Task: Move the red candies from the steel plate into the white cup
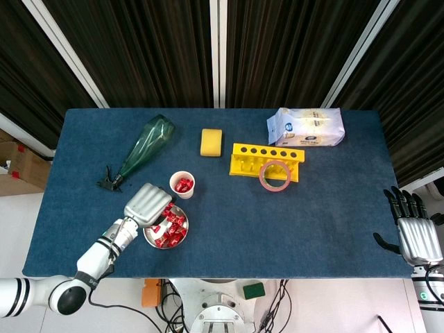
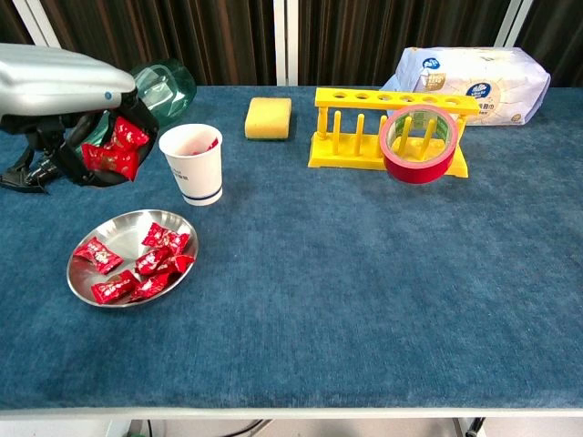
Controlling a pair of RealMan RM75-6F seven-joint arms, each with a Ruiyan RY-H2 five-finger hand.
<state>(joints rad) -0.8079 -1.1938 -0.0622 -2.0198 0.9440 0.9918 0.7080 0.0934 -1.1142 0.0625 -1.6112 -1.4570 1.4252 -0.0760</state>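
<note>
Table layout: things crowd the left half and the back edge of the tabletop (image 1: 312, 222).

The plate (image 2: 91, 293) of candies (image 2: 146, 266) sits near the front left corner, the cup (image 2: 192, 164) just behind it, the left hand (image 2: 64, 100) raised left of the cup with candies in it. A bottle (image 1: 142, 149) lies toward the back left. Along the back: sponge (image 1: 211, 141), rack (image 1: 267, 161) with a tape roll (image 1: 275, 175) against its front, bag (image 1: 306, 127). The right hand (image 1: 416, 236) hangs off the front right edge.

Dark pleated curtains (image 1: 139, 48) behind, white frame bars (image 1: 218, 52), blue-clothed table (image 1: 333, 208), pale floor.
</note>
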